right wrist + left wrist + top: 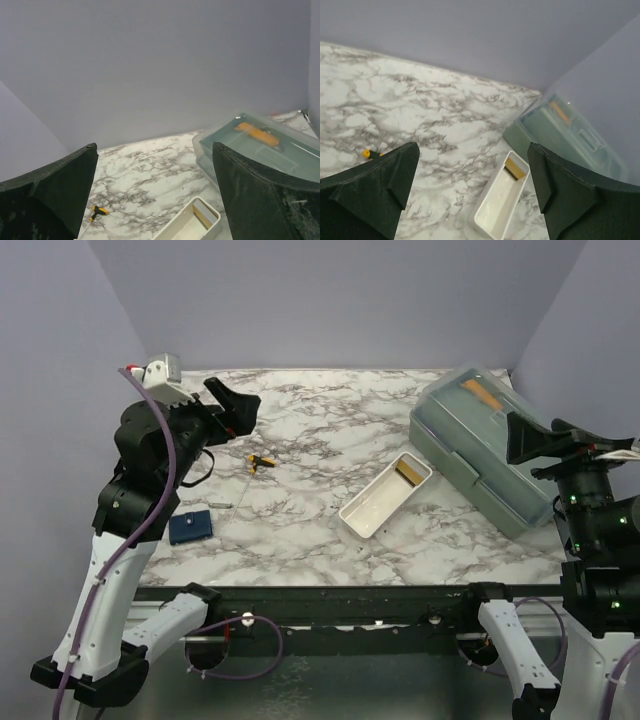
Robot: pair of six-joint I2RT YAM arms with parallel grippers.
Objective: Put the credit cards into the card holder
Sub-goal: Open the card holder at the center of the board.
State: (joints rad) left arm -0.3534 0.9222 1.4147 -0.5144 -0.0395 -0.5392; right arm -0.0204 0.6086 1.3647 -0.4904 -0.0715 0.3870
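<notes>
While the left claw and the right claw both hang spread and empty, the thin credit cards, tan and pale grey, sit at the far end of a glossy white tray slanting far-right. The flat, squarish navy card holder lies well apart on the marbled worktop, by the left arm.

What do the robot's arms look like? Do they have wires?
Both have black joints and white lower parts. The left arm carries a purple cable and a small white box. The right arm shows tiny green lights. The left tool and right tool each have two dark wedge-shaped fingers.
</notes>
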